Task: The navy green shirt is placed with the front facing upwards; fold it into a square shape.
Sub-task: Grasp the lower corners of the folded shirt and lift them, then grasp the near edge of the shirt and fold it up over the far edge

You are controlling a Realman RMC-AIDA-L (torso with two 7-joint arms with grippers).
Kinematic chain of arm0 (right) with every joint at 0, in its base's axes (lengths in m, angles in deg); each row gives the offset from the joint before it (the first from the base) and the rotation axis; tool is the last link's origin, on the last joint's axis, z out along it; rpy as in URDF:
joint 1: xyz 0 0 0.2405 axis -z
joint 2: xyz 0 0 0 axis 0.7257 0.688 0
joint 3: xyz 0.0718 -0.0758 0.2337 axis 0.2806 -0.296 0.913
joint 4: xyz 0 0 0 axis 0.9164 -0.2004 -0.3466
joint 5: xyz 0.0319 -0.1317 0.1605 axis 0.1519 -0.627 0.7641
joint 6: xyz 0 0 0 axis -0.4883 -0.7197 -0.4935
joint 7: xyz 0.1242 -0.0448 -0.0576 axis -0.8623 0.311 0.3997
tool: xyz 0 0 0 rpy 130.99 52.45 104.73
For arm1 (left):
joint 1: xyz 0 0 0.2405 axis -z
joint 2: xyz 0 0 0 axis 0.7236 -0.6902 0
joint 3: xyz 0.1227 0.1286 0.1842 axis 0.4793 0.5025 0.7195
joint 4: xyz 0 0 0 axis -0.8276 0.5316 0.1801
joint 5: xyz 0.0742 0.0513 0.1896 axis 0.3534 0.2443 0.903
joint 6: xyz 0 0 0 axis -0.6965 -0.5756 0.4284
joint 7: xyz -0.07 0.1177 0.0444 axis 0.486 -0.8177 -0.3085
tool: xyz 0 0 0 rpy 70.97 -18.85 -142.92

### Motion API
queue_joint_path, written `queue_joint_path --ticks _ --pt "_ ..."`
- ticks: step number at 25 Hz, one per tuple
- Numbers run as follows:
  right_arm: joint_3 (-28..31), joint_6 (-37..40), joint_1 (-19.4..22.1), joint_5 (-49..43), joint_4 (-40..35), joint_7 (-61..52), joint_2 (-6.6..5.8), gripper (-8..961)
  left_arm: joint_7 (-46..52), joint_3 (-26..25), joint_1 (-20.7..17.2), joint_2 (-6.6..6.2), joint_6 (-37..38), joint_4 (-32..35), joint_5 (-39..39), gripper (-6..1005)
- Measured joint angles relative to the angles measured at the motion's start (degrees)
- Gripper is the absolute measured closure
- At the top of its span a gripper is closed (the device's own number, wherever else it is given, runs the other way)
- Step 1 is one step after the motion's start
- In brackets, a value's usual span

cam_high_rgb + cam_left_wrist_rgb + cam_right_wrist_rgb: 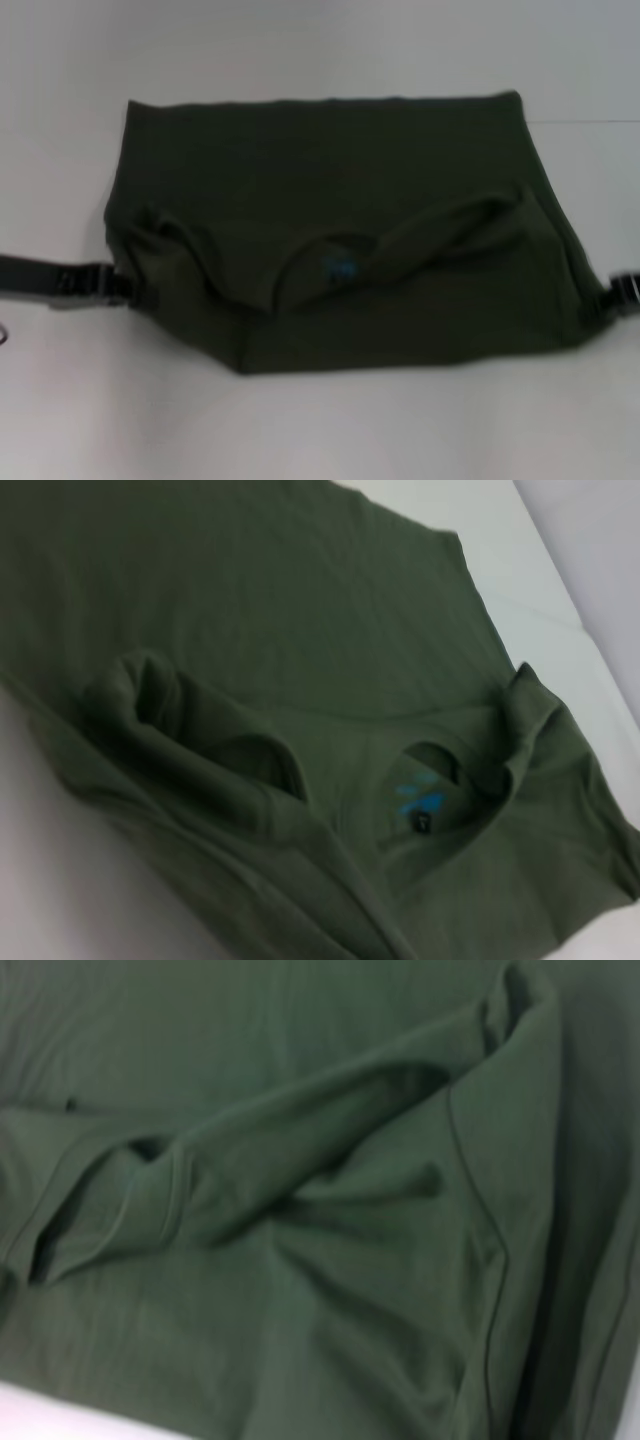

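From the head view, the navy green shirt (330,230) lies spread on the white worktop (320,430), already doubled into a broad band: a straight folded edge runs along the far side, and the collar with its blue print (340,268) sits near the middle of the near half, both sleeves lying inward beside it. The left pincer (105,285) is at the shirt's left edge and the right pincer (622,295) at its right edge, each raised above the worktop; whether either is closed on cloth I cannot tell from here. The step in hand appears to be drawing the whole shirt toward the near side, its two sides held apart, and doing it well means taking each edge through all its layers and lifting both sides evenly so the band does not skew. The left wrist view shows the collar opening and blue print (420,800) with a puffed sleeve fold (190,730) standing up beside it; that bulge should be laid flat or tucked under as the shirt is drawn nearer, or the square will sit lumpy. No fingers show here. The right wrist view is filled with green cloth, a long raised crease (330,1130) and a hem seam (490,1260) running across it; tension should be kept along that seam so the fold line falls straight.
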Motion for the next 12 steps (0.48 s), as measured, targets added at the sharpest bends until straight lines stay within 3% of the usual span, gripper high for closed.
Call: queue_joint_path --ticks 6,11,12 --pt "-0.4 9.4 2.8 -1.1 0.2 3.7 -1.32 933 -2.0 -3.5 -0.2 -0.93 12.0 0.3 6.9 999" --pt "0.5 12.6 4.1 -1.8 0.6 6.2 -1.69 933 -4.4 -4.2 -1.0 -0.74 18.9 0.9 9.4 999" --pt "2.9 12.7 4.2 -1.6 0.6 6.8 -1.77 933 -4.3 -4.3 -1.0 -0.75 18.6 1.0 9.7 999"
